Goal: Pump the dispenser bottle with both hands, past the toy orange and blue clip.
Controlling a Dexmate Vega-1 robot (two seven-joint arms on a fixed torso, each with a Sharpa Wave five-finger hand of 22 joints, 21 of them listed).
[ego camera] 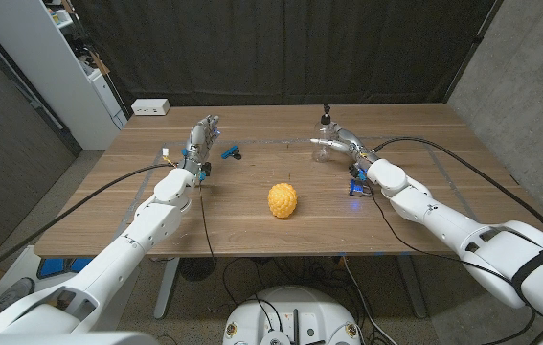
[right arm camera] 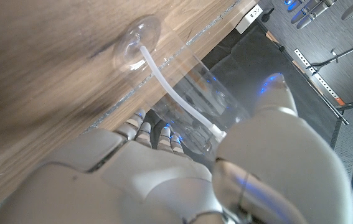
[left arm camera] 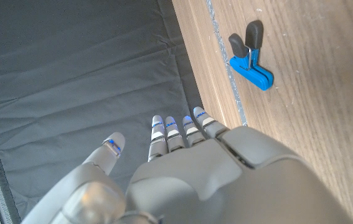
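Risk: right hand (ego camera: 336, 145) is open beside the clear bottle (ego camera: 327, 137); left hand (ego camera: 199, 136), fingers spread and empty, waits by the clip (ego camera: 230, 151), so pumping could tip it.

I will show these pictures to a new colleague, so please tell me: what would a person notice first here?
The eye goes first to the bright toy orange, alone in the middle of the wooden table. Next comes the clear dispenser bottle at the far right, with the right hand open beside it. At the far left, the left hand is raised, open, beside the small blue clip.
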